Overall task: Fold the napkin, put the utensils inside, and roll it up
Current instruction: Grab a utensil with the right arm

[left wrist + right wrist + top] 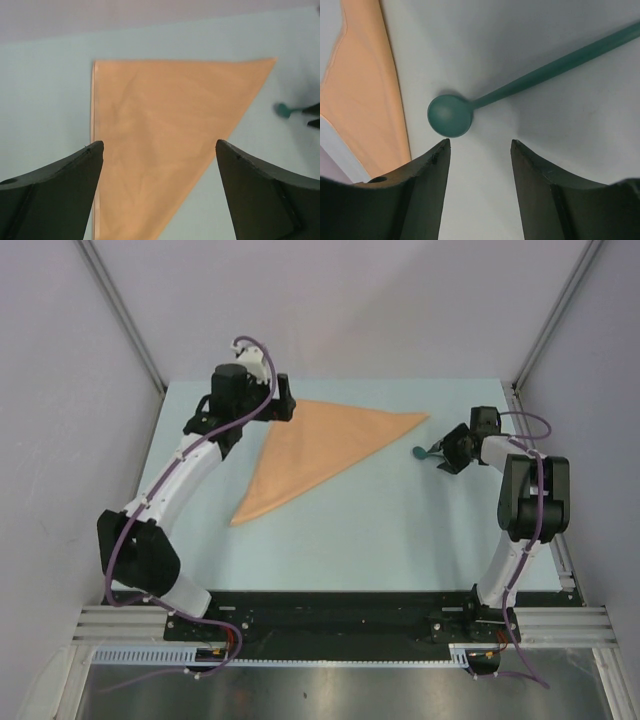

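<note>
**tobi:** ok, where's everything sitting? I can't make much of the overhead shot.

**rin:** The soft peach-orange cloth napkin (320,455) lies flat as a triangle on the pale blue-green bench (350,530), long point aimed at the right side. The small dark teal plastic spoon (425,451) is just off that point and not touching the cloth. From above you only get its round head; the handle gets lost against the right claw (445,452).

**tobi:** is that one holding it?

**rin:** Nope. On the right wrist cam the right claw (480,142) is released, with a bare gap between the fingers, and the spoon (450,116) head sits just past the tips. The handle runs up and right, then the frame cuts it off. Only a strip of napkin (365,100) shows there, at the left.

**tobi:** and the left?

**rin:** The left claw (285,405) is over the napkin's far-left corner and hides it from above. Its own cam shows the left claw (160,145) spread wide, gripping nothing. The napkin (160,135) runs off the bottom edge, partly behind a finger. The tips don't touch the cloth. The spoon (286,110) is a blurry blob at the right.
</note>
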Controlling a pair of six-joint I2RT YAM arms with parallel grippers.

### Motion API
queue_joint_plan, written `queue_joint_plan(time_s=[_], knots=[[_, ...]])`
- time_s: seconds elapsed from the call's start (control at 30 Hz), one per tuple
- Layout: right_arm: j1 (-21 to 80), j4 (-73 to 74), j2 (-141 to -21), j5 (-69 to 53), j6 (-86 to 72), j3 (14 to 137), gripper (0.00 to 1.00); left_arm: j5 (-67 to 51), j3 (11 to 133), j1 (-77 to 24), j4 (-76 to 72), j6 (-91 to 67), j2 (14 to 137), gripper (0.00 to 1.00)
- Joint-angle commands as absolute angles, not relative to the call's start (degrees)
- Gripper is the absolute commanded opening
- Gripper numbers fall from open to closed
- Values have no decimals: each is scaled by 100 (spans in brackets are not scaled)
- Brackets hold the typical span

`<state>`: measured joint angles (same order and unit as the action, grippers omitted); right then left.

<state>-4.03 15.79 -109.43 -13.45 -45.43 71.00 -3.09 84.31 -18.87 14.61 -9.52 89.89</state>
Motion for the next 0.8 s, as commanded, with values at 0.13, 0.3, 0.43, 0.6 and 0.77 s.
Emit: queue_joint_plan(time_s=[0.13, 0.3, 0.43, 0.6, 0.77], knots=[[-457, 870, -11250, -950, -5651, 7066, 55, -350, 7602, -1872, 1819, -887, 8376, 98], [-466, 817, -11443, -660, -6099, 7014, 53, -703, 7436, -1872, 1749, -1098, 8139, 98], [-483, 853, -11566, -492, -6372, 6961, 51, -659, 7506, -1872, 1846, -1081, 8042, 98], [-492, 923, -11707, -413, -6539, 6979, 47, -571, 7471, -1863, 1819, -1037, 7937, 98], [-492, 1063, -11953, -483, -6381, 7136, 39, -606, 7444, -1863, 1767, -1055, 7831, 98]])
